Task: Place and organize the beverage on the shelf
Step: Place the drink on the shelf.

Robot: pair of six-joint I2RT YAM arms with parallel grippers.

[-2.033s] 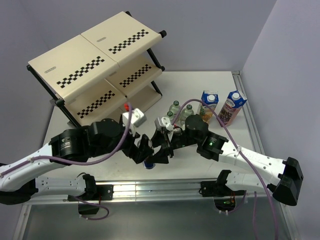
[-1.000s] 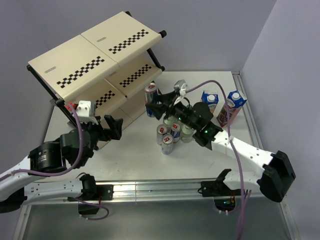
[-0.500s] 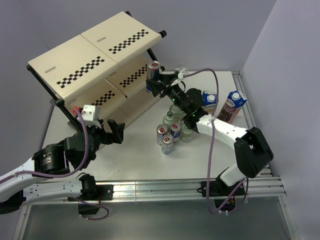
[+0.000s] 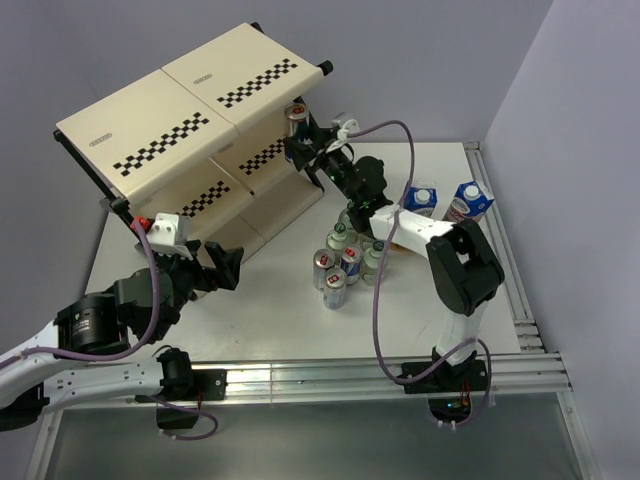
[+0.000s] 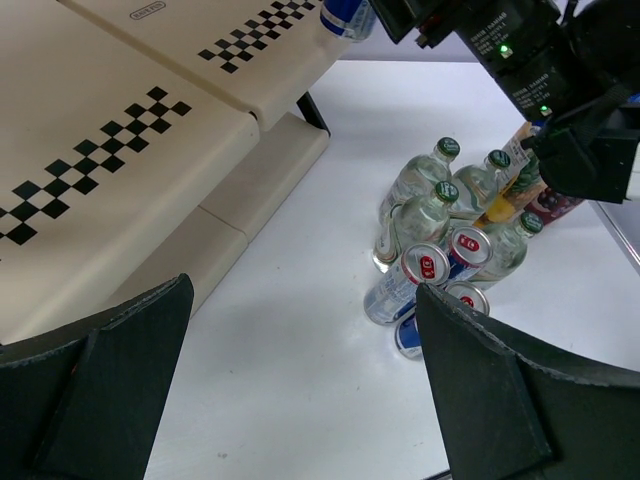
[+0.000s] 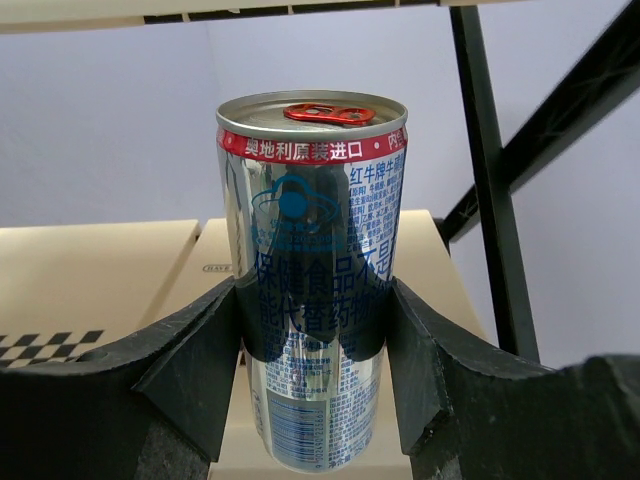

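Beside shelf: right gripper clamped on can, upright for likely middle-tier placement; left gripper fingers apart, empty.

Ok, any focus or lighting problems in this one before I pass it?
Right wrist: gripped can sharp, print legible, faint sheen; right fingers dark, little detail. Left wrist: left fingers dark and slightly soft; standing cans and bottles clear. Top external: even light, soft shadows on the table, no glare.
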